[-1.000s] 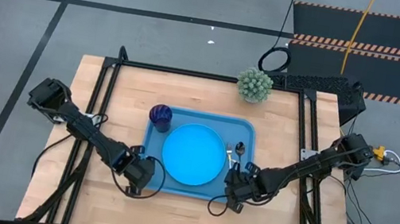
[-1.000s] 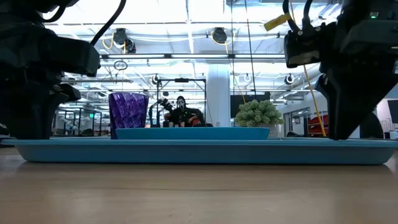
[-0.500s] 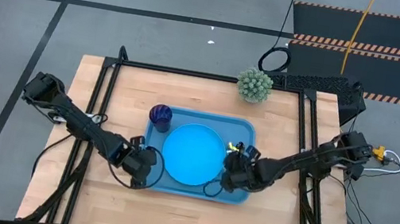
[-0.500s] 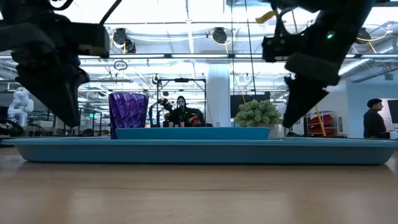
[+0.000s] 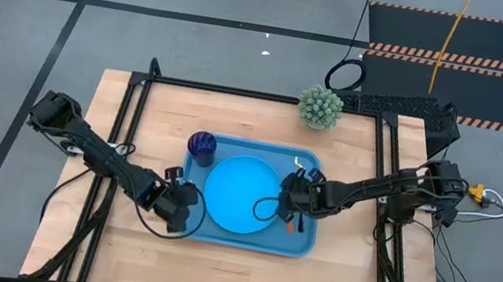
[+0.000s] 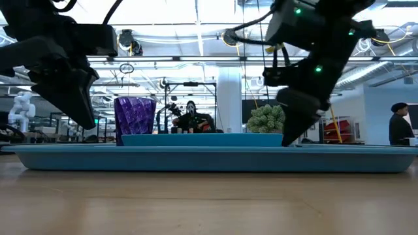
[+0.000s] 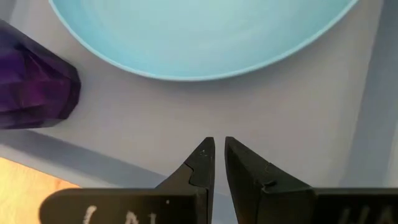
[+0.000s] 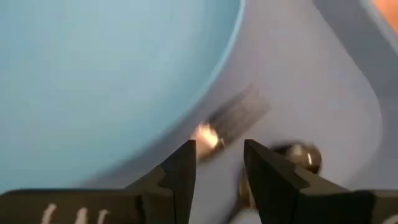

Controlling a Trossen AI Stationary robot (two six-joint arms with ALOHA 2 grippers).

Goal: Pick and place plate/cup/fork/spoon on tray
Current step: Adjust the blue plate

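Observation:
The sky-blue plate (image 5: 238, 195) lies flat in the middle of the blue tray (image 5: 246, 240). The purple cup (image 5: 201, 145) stands upright in the tray's far left corner. The fork lies on the tray floor right of the plate, its tines (image 8: 239, 115) just beyond my right gripper (image 8: 221, 160) and its orange handle (image 5: 288, 227) toward the near edge. The spoon's bowl (image 8: 298, 155) lies beside the tines. My right gripper (image 5: 287, 197) hangs open over them, slanting down. My left gripper (image 7: 219, 146), open by a thin slit, hovers over the tray's near left corner (image 5: 184, 207).
A small green plant (image 5: 320, 106) stands at the table's far edge, right of centre. Bare wood (image 5: 230, 279) runs along the near edge in front of the tray. A person (image 6: 398, 124) is in the room far behind the table.
My right gripper has travelled from the tray's near right corner toward the far edge along the tray's right side, turning as it went, and now hangs over the fork and spoon. My left gripper has tipped and shifted slightly toward the plate, then kept still.

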